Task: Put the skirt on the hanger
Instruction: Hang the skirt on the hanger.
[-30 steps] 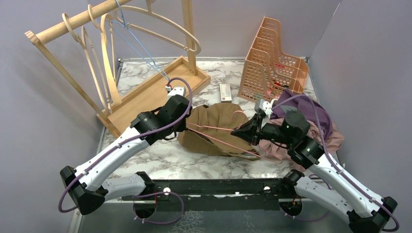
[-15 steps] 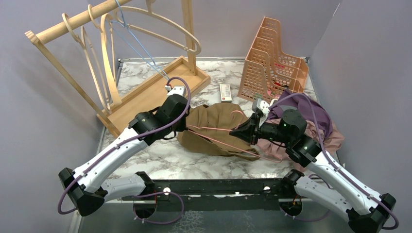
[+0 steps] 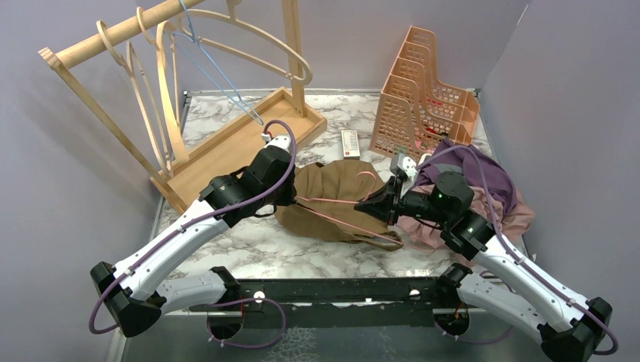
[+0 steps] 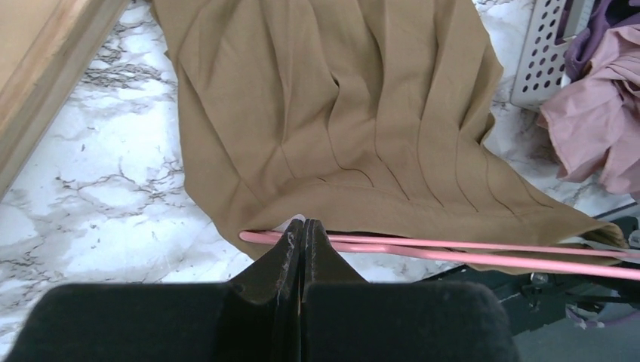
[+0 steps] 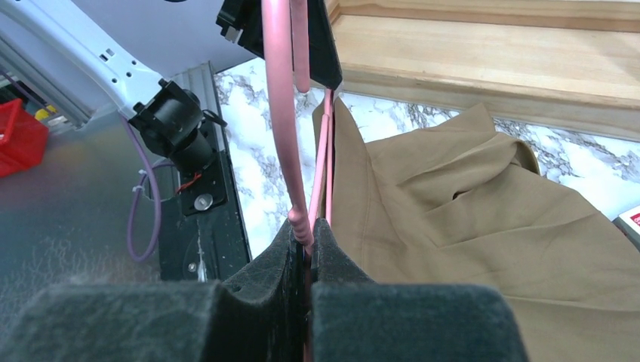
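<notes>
With its near edge held up off the marble table, the tan skirt is spreading its pleats out between the two arms, roughly in the middle of the surface. A thin pink hanger is held across its near part, running from one arm to the other.

The left gripper is reaching in from the left, its jaws pressed together and pinching the hanger's left end right at the skirt's edge. From its own camera the pink bar is running off to the right along the skirt's near edge, with the closed gripper sitting on it. I can't tell whether any cloth is caught in that pinch as well.

The right gripper is coming in from the other side, jaws likewise squeezed together on the hanger. Its camera is showing the gripper clamping the pink wire, with the skirt lying just to the right of it.

Standing at the back left is a wooden rack with wooden hangers on its rail. An orange organiser is sitting at the back right, a white device is lying just beside it, and a heap of purple and pink clothes is lying behind the right arm.
</notes>
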Controlling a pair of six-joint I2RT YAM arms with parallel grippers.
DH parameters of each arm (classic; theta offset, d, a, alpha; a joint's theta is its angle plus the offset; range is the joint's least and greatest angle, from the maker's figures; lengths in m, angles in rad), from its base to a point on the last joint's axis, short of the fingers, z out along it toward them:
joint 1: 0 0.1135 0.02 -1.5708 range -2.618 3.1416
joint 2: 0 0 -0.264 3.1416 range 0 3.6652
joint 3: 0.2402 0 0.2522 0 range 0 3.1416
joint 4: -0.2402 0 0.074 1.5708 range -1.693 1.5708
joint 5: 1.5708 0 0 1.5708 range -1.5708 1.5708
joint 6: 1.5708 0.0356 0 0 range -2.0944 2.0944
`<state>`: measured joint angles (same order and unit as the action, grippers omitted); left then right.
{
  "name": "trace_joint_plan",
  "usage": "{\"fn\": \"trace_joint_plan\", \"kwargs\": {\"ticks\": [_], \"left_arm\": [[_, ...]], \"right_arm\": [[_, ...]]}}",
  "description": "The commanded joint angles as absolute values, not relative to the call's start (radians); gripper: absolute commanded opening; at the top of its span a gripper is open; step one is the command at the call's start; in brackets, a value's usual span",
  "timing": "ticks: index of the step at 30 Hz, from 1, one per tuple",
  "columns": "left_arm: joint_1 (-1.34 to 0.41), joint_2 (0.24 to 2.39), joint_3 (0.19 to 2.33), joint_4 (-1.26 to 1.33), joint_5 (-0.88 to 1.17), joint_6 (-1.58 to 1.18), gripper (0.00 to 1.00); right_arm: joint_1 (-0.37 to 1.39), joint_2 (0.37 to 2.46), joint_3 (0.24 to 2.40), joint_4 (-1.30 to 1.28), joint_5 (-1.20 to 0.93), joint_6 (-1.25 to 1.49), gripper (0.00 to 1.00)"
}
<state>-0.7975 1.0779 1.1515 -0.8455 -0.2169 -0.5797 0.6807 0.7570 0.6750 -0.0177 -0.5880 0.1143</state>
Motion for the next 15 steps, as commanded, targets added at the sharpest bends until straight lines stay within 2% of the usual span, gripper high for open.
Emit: {"fn": "trace_joint_plan", "kwargs": {"ticks": [1, 11, 15], "left_arm": [[-0.794, 1.045, 1.150, -0.784, -0.124, -0.584, 0.00], [-0.793, 1.018, 1.086, -0.623, 0.128, -0.575, 0.00], [-0.792, 1.003, 1.083, -0.603, 0.147, -0.571, 0.03]], "right_arm": [[0.681, 0.742, 0.628, 0.144, -0.549, 0.163, 0.01], [0.681, 0.727, 0.560, 0.309, -0.498, 0.221, 0.01], [0.681, 0.699, 0.539, 0.345, -0.463, 0.226, 0.01]]}}
